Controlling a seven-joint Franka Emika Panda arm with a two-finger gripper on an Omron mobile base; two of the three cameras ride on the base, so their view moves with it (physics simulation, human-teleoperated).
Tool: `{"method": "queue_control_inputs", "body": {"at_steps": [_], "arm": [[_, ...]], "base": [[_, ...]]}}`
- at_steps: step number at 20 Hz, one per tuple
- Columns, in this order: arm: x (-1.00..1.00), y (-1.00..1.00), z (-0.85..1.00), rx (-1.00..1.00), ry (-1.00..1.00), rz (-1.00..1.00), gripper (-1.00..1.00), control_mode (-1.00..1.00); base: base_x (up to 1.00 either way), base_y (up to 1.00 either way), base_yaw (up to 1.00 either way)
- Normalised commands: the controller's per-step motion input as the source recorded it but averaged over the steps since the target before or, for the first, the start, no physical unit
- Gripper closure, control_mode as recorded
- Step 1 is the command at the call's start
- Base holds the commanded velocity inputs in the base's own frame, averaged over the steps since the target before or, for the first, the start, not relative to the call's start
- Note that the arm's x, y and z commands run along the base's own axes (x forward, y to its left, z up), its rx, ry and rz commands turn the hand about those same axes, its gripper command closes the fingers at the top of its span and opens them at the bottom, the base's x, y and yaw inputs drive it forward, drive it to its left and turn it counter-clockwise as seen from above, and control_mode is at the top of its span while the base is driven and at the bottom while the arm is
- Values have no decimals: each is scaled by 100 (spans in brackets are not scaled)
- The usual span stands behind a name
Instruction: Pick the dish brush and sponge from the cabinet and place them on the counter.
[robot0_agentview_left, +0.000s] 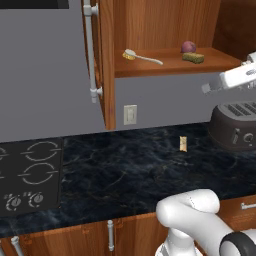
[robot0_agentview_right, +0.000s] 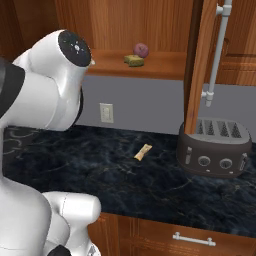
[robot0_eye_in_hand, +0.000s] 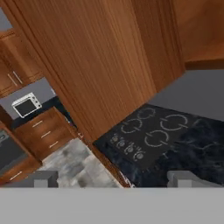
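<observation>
No writing can be read anywhere. The dish brush (robot0_agentview_left: 141, 57) and sponge (robot0_agentview_left: 193, 58) lie apart on the shelf of the open cabinet (robot0_agentview_left: 106, 65), a purple ball (robot0_agentview_left: 188, 47) just behind the sponge. Below, the black veined bench (robot0_agentview_left: 125, 175) carries a toaster (robot0_agentview_right: 215, 147) and stovetop (robot0_agentview_left: 29, 177). The fingers (robot0_eye_in_hand: 113, 178) stand wide apart, empty

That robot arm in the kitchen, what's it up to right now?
The arm is reaching up toward the open cabinet with its gripper open and holding nothing. The dish brush and the sponge both lie on the cabinet shelf, next to a purple-red ball, so neither has been picked. Below, the black counter carries a toaster, with a stovetop at its left end. In the hand view the gripper faces the open cabinet door and the stovetop, not the shelf items.
</observation>
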Motion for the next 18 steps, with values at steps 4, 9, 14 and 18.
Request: {"method": "queue_control_inputs", "body": {"at_steps": [4, 9, 14, 18], "arm": [[-19, -27, 0, -3, -23, -12, -100, -100], [-13, -28, 0, -11, -15, -17, -100, -100], [-5, -31, 0, -16, -7, -21, -100, -100], [0, -27, 0, -19, -4, -23, -100, -100]], "base": [[0, 0, 0], [0, 0, 0], [0, 0, 0], [0, 0, 0]]}}
